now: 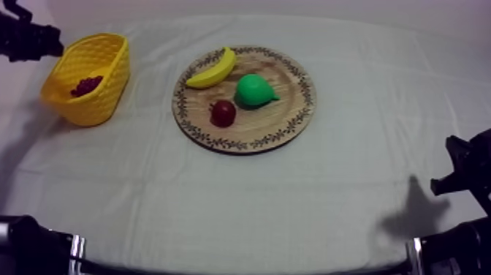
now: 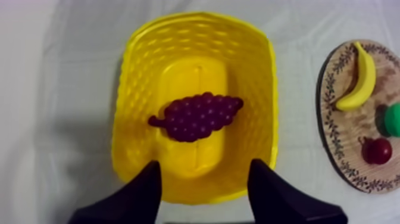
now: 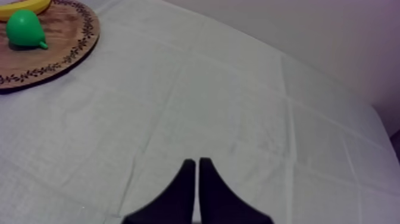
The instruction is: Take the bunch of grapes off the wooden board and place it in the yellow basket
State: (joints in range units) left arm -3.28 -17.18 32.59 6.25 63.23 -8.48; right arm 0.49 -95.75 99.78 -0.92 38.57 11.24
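One bunch of grapes (image 1: 86, 85) lay inside the yellow basket (image 1: 109, 80) at the upper left of the top view, off the wooden board (image 1: 278, 128). The board sat at upper centre and carried a banana (image 1: 213, 69) along its far rim, a pear (image 1: 254, 90) near its middle and a small red fruit (image 1: 223, 112) toward its near left.

Basket and board stood apart, with a strip of bare surface (image 1: 292, 197) between them. The whole lower half and the right side of the top view were open cloth.

The left gripper (image 2: 204, 170) hovered over the basket's near rim, its fingers (image 2: 143, 190) spread apart with nothing between them. The right gripper (image 3: 197, 162) had its fingers pressed together into a narrow wedge over bare cloth, well away from the board.

From above, the grapes were a dark red patch behind the basket wall. The left wrist view showed the full bunch lying flat on the basket floor. The right wrist view took in the pear and the banana's tip at the board's edge.
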